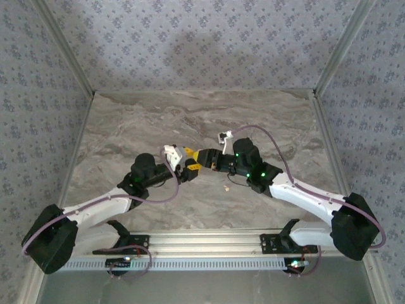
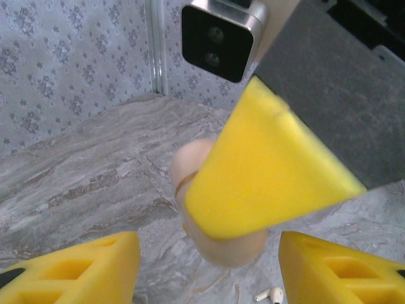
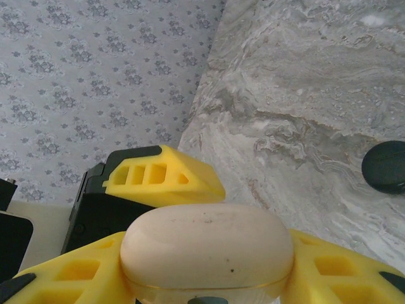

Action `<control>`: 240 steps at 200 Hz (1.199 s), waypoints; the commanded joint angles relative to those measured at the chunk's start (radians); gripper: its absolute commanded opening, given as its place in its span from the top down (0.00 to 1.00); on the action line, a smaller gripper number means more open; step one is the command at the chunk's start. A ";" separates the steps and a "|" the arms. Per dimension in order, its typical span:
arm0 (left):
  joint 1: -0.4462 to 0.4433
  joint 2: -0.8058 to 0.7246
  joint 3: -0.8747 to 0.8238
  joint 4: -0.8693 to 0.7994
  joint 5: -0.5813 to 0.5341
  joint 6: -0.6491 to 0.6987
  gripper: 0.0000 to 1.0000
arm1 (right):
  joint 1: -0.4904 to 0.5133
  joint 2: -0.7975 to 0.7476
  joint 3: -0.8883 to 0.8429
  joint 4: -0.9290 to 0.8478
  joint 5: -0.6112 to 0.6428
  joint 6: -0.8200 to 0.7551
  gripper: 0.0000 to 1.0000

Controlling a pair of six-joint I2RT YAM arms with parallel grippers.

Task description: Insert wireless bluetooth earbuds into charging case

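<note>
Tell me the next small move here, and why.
Probably close the open left fingers around the charging case to take it over: the right fingers clamp the case, which looks closed, while a pale earbud lies on the table.

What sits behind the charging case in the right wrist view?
One yellow finger of the left gripper, then patterned wall. The charging case, held by the right gripper, covers anything lower.
</note>
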 commanded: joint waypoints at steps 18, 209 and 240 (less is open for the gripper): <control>-0.014 0.010 0.041 0.054 -0.011 -0.013 0.40 | 0.030 0.018 0.028 0.049 -0.003 0.026 0.50; 0.093 -0.050 0.084 -0.080 0.288 -0.042 0.78 | -0.117 -0.256 -0.017 -0.142 -0.128 -0.478 0.27; 0.102 -0.031 0.129 -0.091 0.452 -0.055 0.78 | -0.169 -0.276 0.088 -0.397 -0.346 -0.877 0.32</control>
